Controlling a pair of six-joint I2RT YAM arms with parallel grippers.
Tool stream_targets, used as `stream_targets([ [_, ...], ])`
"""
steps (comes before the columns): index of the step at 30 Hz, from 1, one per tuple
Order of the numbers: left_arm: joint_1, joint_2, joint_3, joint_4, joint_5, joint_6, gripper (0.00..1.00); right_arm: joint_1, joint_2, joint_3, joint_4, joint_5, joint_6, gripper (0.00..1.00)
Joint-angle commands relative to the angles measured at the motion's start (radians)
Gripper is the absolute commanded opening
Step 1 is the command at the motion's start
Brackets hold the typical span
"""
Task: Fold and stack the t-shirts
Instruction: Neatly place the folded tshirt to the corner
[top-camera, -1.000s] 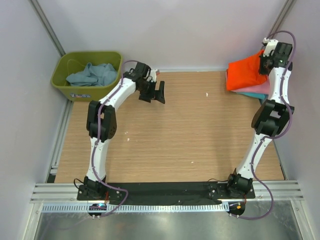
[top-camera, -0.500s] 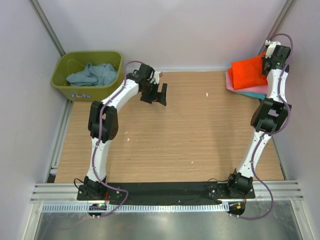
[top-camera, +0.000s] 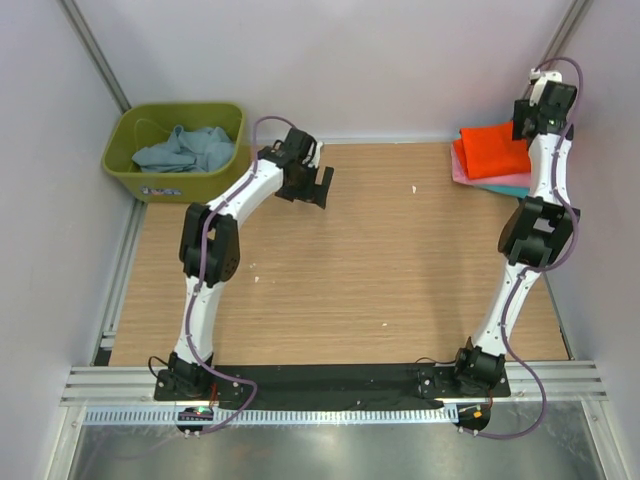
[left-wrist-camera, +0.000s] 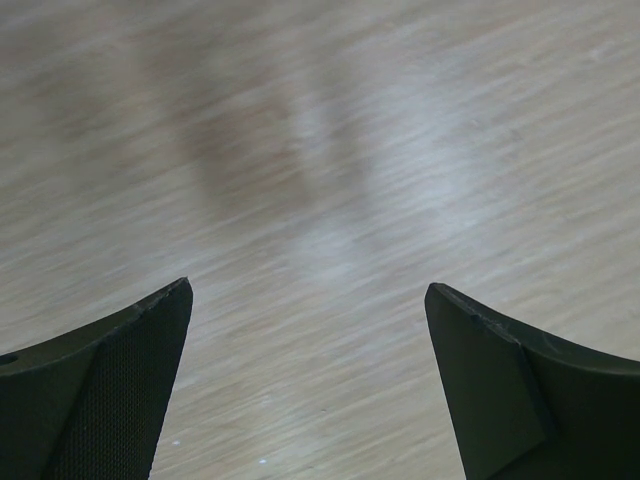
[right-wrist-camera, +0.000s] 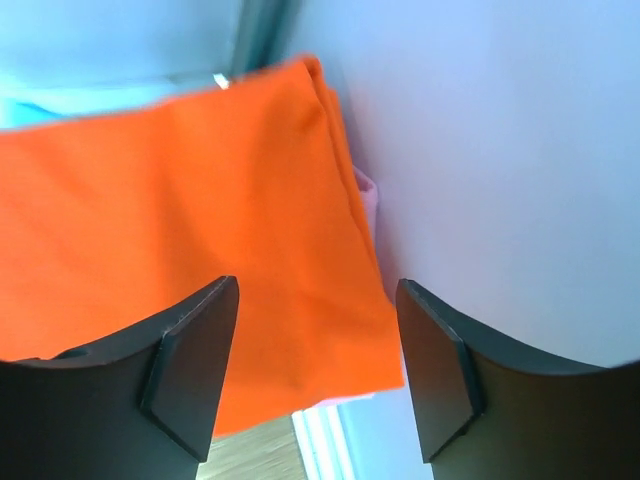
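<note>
A folded orange t-shirt (top-camera: 492, 150) lies on top of a pink t-shirt (top-camera: 461, 166) and a teal t-shirt (top-camera: 512, 188), stacked at the table's far right corner. My right gripper (top-camera: 538, 108) hangs just above the stack's far edge by the wall. In the right wrist view the right gripper (right-wrist-camera: 318, 300) is open, with the orange t-shirt (right-wrist-camera: 180, 200) loose below its jaws. A crumpled blue-grey t-shirt (top-camera: 185, 148) lies in the olive tub (top-camera: 122, 158). My left gripper (top-camera: 320, 186) stands wide open over bare wood, as the left wrist view shows (left-wrist-camera: 308, 300).
The tub stands on the table's far left corner. Grey walls close in on both sides, and the right wall (right-wrist-camera: 500, 150) is very near the right gripper. Metal rails (top-camera: 120, 270) run along the table's left and near edges.
My right gripper has opened and let go of the orange t-shirt, which now lies flat on the stack. The gripper has pulled up and back. The left arm has shifted slightly.
</note>
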Motion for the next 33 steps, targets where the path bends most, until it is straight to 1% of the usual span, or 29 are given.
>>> stream_targets([
  [1, -0.023, -0.072, 0.096, 0.049, -0.272, 0.031, 1.00, 0.041, -0.225, -0.012, 0.038, -0.049, 0.064, 0.71],
  [3, -0.033, -0.080, 0.141, 0.057, -0.362, 0.041, 1.00, 0.067, -0.267, -0.045, 0.012, -0.104, 0.124, 0.80],
  [4, -0.033, -0.083, 0.150, 0.070, -0.435, 0.048, 1.00, 0.075, -0.316, -0.097, 0.001, -0.167, 0.153, 0.81],
  [5, -0.033, -0.086, 0.158, 0.076, -0.457, 0.063, 1.00, 0.087, -0.341, -0.133, -0.005, -0.204, 0.173, 0.86],
  [6, -0.034, -0.095, 0.156, 0.083, -0.477, 0.076, 1.00, 0.110, -0.371, -0.173, -0.014, -0.264, 0.229, 0.96],
  [7, -0.034, -0.096, 0.156, 0.083, -0.494, 0.086, 1.00, 0.124, -0.397, -0.260, -0.014, -0.298, 0.254, 1.00],
  [8, -0.033, -0.098, 0.156, 0.080, -0.496, 0.103, 1.00, 0.138, -0.454, -0.304, -0.012, -0.330, 0.277, 1.00],
  [9, -0.034, -0.103, 0.158, 0.063, -0.490, 0.144, 1.00, 0.165, -0.477, -0.390, -0.014, -0.412, 0.334, 1.00],
  [11, -0.033, -0.110, 0.146, 0.046, -0.459, 0.192, 1.00, 0.191, -0.528, -0.472, -0.017, -0.494, 0.378, 1.00],
  [12, -0.034, -0.121, 0.138, 0.046, -0.455, 0.200, 1.00, 0.211, -0.566, -0.536, -0.016, -0.522, 0.406, 1.00],
  [13, -0.033, -0.127, 0.130, 0.043, -0.450, 0.223, 0.99, 0.245, -0.586, -0.562, -0.019, -0.537, 0.415, 1.00],
  [14, -0.033, -0.136, 0.115, 0.044, -0.452, 0.222, 1.00, 0.271, -0.602, -0.582, -0.028, -0.511, 0.420, 1.00],
  [15, -0.033, -0.145, 0.112, 0.049, -0.458, 0.181, 1.00, 0.296, -0.629, -0.611, -0.034, -0.473, 0.417, 1.00],
  [16, -0.026, -0.149, 0.113, 0.035, -0.456, 0.151, 0.99, 0.334, -0.646, -0.628, -0.037, -0.395, 0.416, 1.00],
  [18, -0.020, -0.153, 0.122, -0.001, -0.429, 0.064, 0.99, 0.347, -0.683, -0.668, -0.046, -0.358, 0.422, 1.00],
  [19, -0.022, -0.156, 0.113, -0.009, -0.395, 0.065, 1.00, 0.347, -0.692, -0.676, -0.055, -0.343, 0.434, 1.00],
  [20, -0.022, -0.155, 0.109, -0.014, -0.333, 0.065, 1.00, 0.348, -0.703, -0.684, -0.075, -0.330, 0.439, 1.00],
  [23, -0.022, -0.158, 0.092, -0.034, -0.297, 0.074, 0.99, 0.348, -0.760, -0.728, -0.077, -0.295, 0.446, 1.00],
  [25, -0.022, -0.162, 0.102, -0.032, -0.310, 0.073, 1.00, 0.348, -0.793, -0.753, -0.086, -0.286, 0.454, 1.00],
  [26, -0.022, -0.162, 0.109, -0.032, -0.320, 0.074, 1.00, 0.348, -0.798, -0.753, -0.116, -0.281, 0.454, 1.00],
  [31, -0.020, -0.169, 0.122, -0.028, -0.375, 0.096, 1.00, 0.348, -0.816, -0.702, -0.242, -0.238, 0.462, 1.00],
  [33, -0.022, -0.172, 0.115, -0.023, -0.379, 0.096, 1.00, 0.348, -0.833, -0.742, -0.218, -0.240, 0.451, 1.00],
])
